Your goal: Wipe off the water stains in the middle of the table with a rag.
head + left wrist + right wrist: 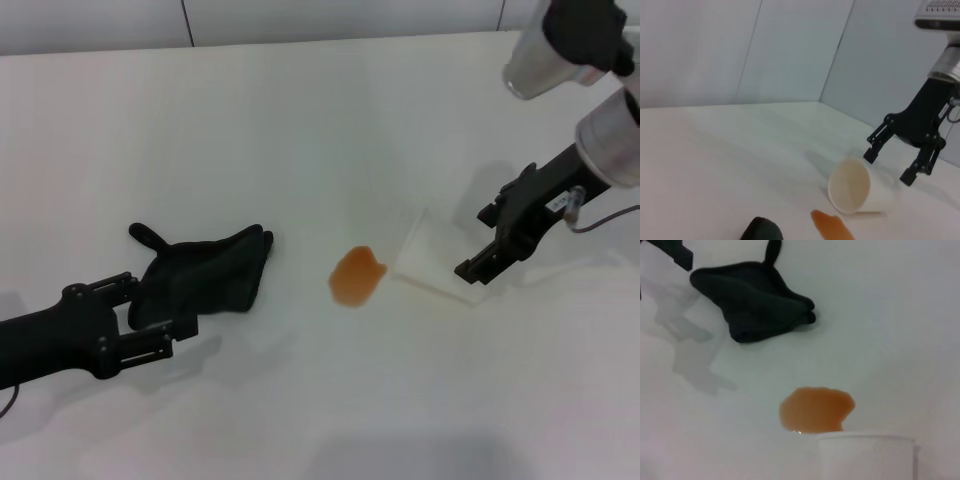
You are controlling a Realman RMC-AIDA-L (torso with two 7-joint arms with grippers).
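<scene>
The dark rag [205, 272] lies crumpled on the white table [300, 120], left of the orange-brown water stain [357, 276]. My left gripper [160, 305] hovers at the rag's near-left edge, open. My right gripper [480, 242] hangs open just right of a tipped cup; the left wrist view shows this right gripper [890, 167] spread behind the cup. That view catches only a corner of the rag [762, 230] and the stain [832, 225]. In the right wrist view the rag [752, 300] lies beyond the stain [816, 409].
A white cup [435, 262] lies on its side right of the stain, its mouth facing the stain. The cup [855, 187] also shows in the left wrist view, and the cup [867, 455] in the right wrist view. Grey wall panels stand behind the table's far edge.
</scene>
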